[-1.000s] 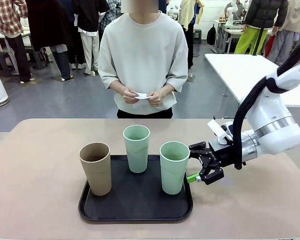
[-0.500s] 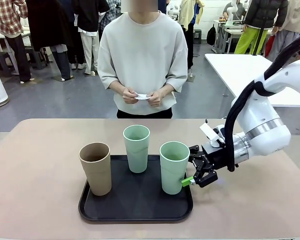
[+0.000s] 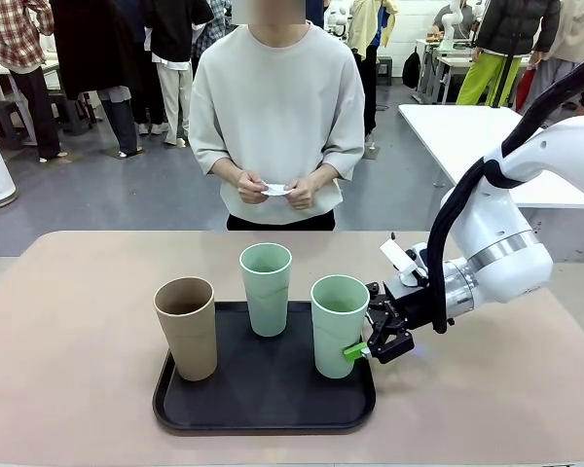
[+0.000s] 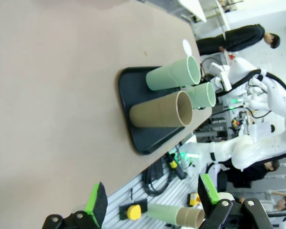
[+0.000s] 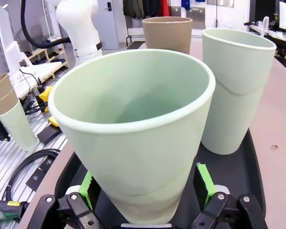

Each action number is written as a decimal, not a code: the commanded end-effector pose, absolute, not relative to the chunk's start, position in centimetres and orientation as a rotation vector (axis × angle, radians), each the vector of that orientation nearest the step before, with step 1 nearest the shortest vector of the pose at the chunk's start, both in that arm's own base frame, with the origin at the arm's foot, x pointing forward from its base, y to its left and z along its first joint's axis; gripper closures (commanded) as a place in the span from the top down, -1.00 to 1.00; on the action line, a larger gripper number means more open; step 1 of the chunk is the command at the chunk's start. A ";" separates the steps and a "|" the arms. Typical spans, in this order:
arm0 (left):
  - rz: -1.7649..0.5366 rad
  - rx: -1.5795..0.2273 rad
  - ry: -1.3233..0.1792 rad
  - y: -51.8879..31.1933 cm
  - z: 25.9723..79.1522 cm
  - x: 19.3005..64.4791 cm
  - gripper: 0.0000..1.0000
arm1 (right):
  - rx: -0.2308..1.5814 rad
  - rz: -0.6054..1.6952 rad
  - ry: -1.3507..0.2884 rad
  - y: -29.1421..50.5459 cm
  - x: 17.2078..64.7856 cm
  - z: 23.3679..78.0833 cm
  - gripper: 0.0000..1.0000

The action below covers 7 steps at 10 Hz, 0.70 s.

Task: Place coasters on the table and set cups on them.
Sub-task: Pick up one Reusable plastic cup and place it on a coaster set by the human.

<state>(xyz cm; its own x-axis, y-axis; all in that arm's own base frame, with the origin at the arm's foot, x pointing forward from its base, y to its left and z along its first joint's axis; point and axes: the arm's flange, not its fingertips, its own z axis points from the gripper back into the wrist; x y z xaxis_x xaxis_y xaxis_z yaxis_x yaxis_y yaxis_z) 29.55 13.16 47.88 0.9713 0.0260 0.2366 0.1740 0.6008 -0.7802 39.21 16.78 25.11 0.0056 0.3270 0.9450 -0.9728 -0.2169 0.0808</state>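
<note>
**Front view.** Three cups stood upright on the tray (image 3: 263, 413), mouths up, long axes vertical, each tapering to its base. The tan cup (image 3: 187, 329) stood at the left front, the far mint cup (image 3: 266, 289) at the middle rear and the near mint cup (image 3: 339, 326) at the right front. The tray lay on the table (image 3: 68, 341). Beyond the table's far edge, the person's hands (image 3: 253, 185) held the coasters (image 3: 275, 188) at waist height. Their count could not be told.

The right arm reached in from the right with its wrist roughly level. The right gripper (image 3: 360, 339) pointed sideways at the lower half of the near mint cup. One green pad (image 3: 353, 350) showed against the cup wall.

**Right wrist view.** Both pads showed here, one on each side of the near mint cup's lower part. The jaws stood apart, straddling the cup. One pad sat just off the wall. Contact at the other could not be told.

**Left wrist view.** The left gripper (image 4: 152, 195) hung well apart from the tray, fingers spread wide with nothing between them. This view was rolled, so the cups appeared sideways, mouths toward picture right.
</note>
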 end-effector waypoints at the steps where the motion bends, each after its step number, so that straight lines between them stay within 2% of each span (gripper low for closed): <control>1: -0.089 -0.930 -0.244 13.2 47.9 29.6 1.00 | 1.160 1.470 -0.830 17.8 39.5 24.6 1.00; 2: -0.089 -0.930 -0.244 13.2 47.9 29.6 1.00 | 1.168 1.475 -0.825 17.8 39.5 24.6 -0.14; 3: -0.089 -0.930 -0.244 13.2 47.9 29.6 1.00 | 1.170 1.480 -0.828 17.8 39.5 24.5 -0.16; 4: -0.089 -0.930 -0.244 13.2 47.9 29.6 1.00 | 1.171 1.484 -0.832 17.7 39.6 24.5 -1.00; 6: -0.089 -0.930 -0.244 13.2 47.9 29.6 1.00 | 1.173 1.485 -0.832 17.6 39.6 24.4 -1.00; 7: -0.089 -0.930 -0.244 13.2 47.9 29.6 1.00 | 1.168 1.485 -0.834 17.3 39.4 24.8 -0.51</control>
<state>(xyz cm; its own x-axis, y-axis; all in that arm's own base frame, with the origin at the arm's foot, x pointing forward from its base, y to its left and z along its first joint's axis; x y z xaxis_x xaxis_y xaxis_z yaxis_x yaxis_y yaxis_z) 29.55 13.16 47.88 0.9713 0.0259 0.2366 0.1740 0.6008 -0.7803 39.22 17.21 24.85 0.0134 0.3124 0.9499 -0.9688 -0.2311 0.0896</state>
